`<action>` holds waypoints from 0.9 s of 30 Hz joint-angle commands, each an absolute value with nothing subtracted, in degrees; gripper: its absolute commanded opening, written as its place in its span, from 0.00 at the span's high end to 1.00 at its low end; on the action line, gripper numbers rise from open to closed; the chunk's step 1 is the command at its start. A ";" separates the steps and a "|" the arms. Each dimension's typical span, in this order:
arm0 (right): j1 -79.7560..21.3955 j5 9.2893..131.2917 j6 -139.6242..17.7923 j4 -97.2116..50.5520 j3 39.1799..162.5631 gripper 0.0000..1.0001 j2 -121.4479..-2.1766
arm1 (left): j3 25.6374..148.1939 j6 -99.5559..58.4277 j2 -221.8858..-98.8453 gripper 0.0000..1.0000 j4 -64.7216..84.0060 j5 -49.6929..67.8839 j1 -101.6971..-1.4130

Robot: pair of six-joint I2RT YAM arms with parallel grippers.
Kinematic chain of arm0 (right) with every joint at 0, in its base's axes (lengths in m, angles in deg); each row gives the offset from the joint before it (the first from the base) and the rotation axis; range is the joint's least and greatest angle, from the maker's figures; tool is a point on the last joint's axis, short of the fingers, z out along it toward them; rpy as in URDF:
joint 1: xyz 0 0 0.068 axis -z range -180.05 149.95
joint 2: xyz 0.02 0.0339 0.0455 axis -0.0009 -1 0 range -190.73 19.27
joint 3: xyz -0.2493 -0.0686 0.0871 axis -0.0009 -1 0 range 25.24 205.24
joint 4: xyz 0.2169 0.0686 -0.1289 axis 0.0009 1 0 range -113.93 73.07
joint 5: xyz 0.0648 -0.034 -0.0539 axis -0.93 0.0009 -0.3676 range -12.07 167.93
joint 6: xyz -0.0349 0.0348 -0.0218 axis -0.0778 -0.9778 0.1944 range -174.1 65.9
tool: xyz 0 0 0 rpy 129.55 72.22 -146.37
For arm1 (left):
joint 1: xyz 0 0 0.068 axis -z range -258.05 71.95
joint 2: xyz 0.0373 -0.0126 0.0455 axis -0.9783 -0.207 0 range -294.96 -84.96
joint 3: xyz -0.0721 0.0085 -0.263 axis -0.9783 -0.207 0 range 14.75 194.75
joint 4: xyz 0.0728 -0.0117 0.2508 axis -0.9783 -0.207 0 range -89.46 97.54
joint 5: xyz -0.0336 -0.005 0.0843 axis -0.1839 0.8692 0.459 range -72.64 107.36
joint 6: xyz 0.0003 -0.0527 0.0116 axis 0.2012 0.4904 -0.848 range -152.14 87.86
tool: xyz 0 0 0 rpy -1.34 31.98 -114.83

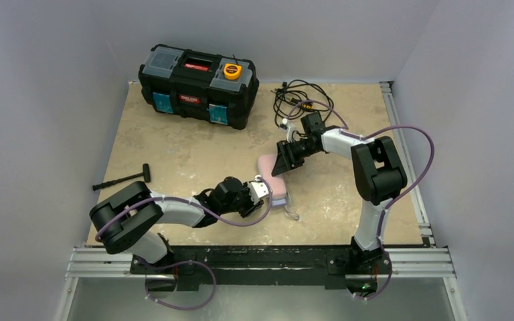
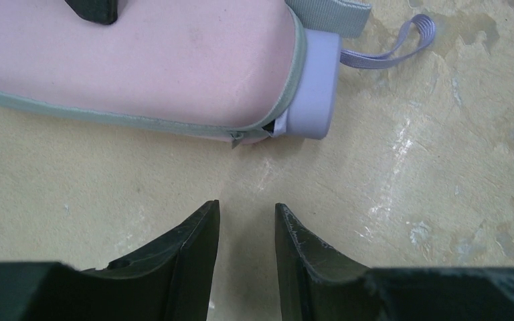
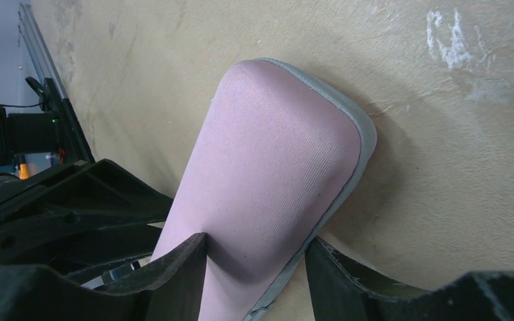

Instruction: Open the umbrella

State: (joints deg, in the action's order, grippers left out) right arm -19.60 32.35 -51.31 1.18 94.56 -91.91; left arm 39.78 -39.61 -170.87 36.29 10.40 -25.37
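The umbrella is packed, a pinkish oblong capsule with grey trim, lying flat on the table's middle. In the left wrist view the capsule fills the top, with its pale lilac handle and loop at the right end. My left gripper is open with a narrow gap and empty, just short of the capsule's handle end; it also shows in the top view. My right gripper is shut on the capsule's far end, one finger denting the fabric; it also shows in the top view.
A black toolbox with a yellow tape measure on its lid stands at the back left. A tangle of black cables lies at the back. A thin black T-handled tool lies at the left. Metal rails edge the table's right side.
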 commanded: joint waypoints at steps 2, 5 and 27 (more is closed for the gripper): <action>-20.21 39.18 -47.96 3.58 90.80 0.52 -93.10 | 41.98 -39.01 -173.94 0.66 46.17 10.42 -24.18; -20.25 39.64 -48.08 3.16 90.25 0.52 -92.92 | 41.67 -39.76 -175.39 0.68 49.07 8.25 -24.18; -20.26 40.59 -46.63 2.69 88.35 0.65 -92.34 | 43.55 -35.57 -178.16 1.00 50.97 9.89 -25.27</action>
State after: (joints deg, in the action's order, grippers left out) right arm -19.54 31.41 -51.27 -0.40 91.30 -90.18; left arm 41.64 -37.79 -178.47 48.75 8.76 -23.79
